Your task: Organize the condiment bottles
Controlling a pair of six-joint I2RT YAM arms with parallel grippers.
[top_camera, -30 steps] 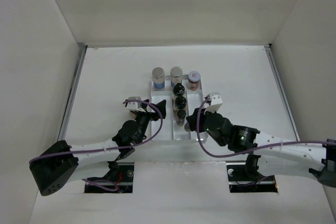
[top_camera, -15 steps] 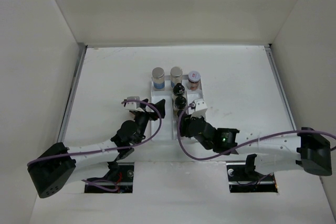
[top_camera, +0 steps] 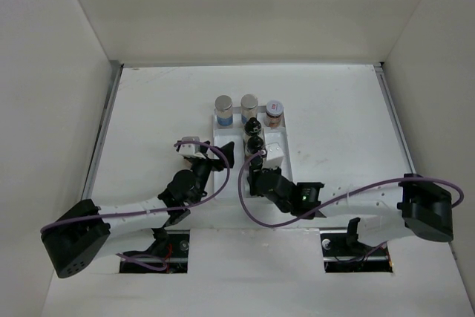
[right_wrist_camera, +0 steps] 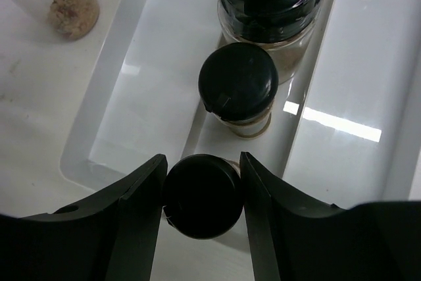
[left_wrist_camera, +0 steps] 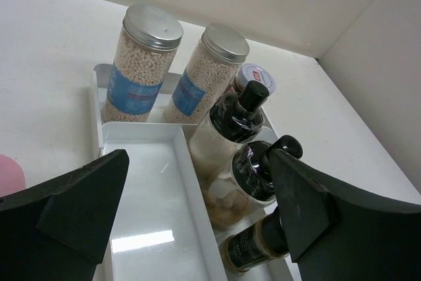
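A white divided tray (top_camera: 220,137) holds the condiment bottles. Two silver-lidded cylinders (top_camera: 223,108) (top_camera: 249,105) and a pinkish-lidded jar (top_camera: 274,109) stand at its far end. Two cream black-capped bottles (top_camera: 252,125) (top_camera: 254,141) stand in the middle lane. My right gripper (top_camera: 256,176) is over the near end of that lane, its jaws shut on the cap of a small dark bottle (right_wrist_camera: 200,195). Another small dark bottle (right_wrist_camera: 238,90) stands just beyond it. My left gripper (top_camera: 219,155) is open and empty over the tray's left lane (left_wrist_camera: 145,189).
A pink-lidded clear jar (right_wrist_camera: 72,1) stands on the table just left of the tray, and its pink lid shows at the edge of the left wrist view (left_wrist_camera: 8,177). White walls close in the table on three sides.
My right arm has moved slightly left and down from over the tray's right lane to over its middle lane, and its jaws still grip the nearest small dark bottle. The left arm has barely moved.
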